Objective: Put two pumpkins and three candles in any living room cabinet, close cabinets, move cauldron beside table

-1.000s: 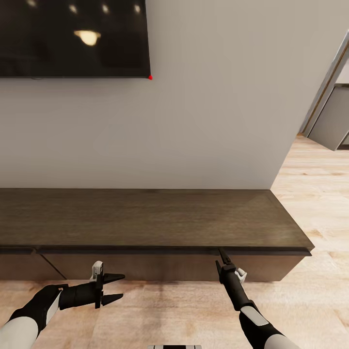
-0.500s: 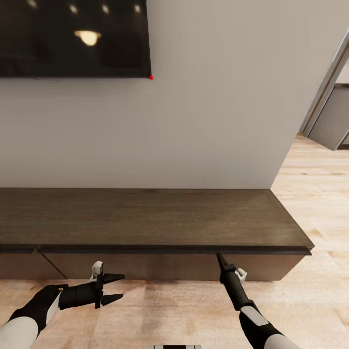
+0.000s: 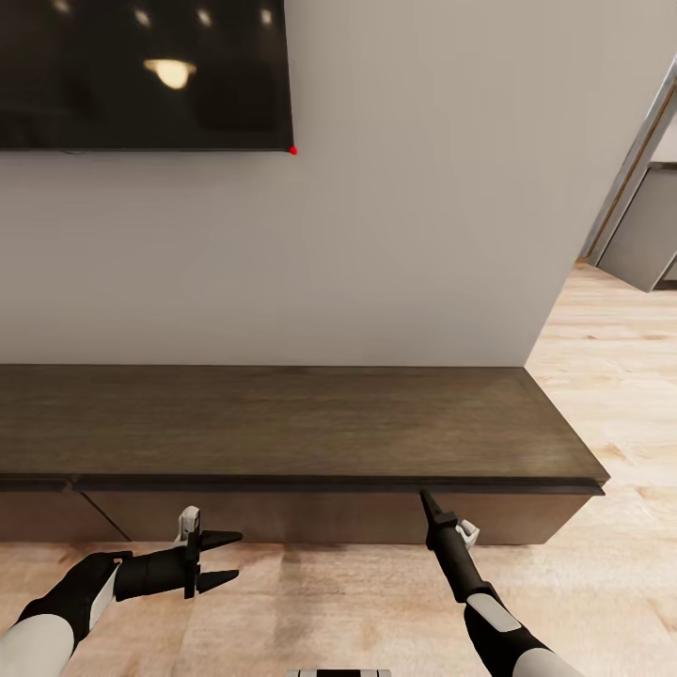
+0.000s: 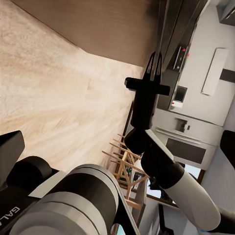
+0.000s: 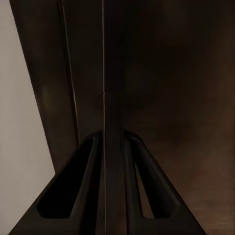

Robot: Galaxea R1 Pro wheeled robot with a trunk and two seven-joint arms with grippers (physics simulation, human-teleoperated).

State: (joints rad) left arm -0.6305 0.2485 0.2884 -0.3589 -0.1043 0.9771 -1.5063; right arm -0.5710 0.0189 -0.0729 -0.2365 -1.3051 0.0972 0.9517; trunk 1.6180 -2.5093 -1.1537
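Facing: the long low dark-brown cabinet (image 3: 301,423) set against a pale wall (image 3: 423,235), seen from the head view.
Cabinet: its flat top runs across the view and ends at the robot's right; below the top are flat drawer fronts (image 3: 282,517), each with a dark handle lip along its upper edge; they look flush and closed.
Right gripper (image 3: 429,501): reaches to the cabinet's front, its tip at the dark handle lip of a drawer front. In the right wrist view the 2 fingers (image 5: 81,191) stand on either side of a thin dark vertical edge; I cannot tell whether they pinch it or merely straddle it.
Left gripper (image 3: 224,559): held low over the wooden floor (image 3: 602,564), just in front of the drawer fronts and apart from them, pointing toward the robot's right. Its 2 fingers are spread with a clear gap and nothing between them.
Left wrist view: looks across the floor to the right arm (image 4: 147,117), whose tip meets the drawer's handle lip.
Television (image 3: 141,75): a dark screen on the wall above the cabinet, with ceiling lights reflected in it.
Beyond the cabinet's right end: grey units (image 3: 649,226) past the wall's corner.
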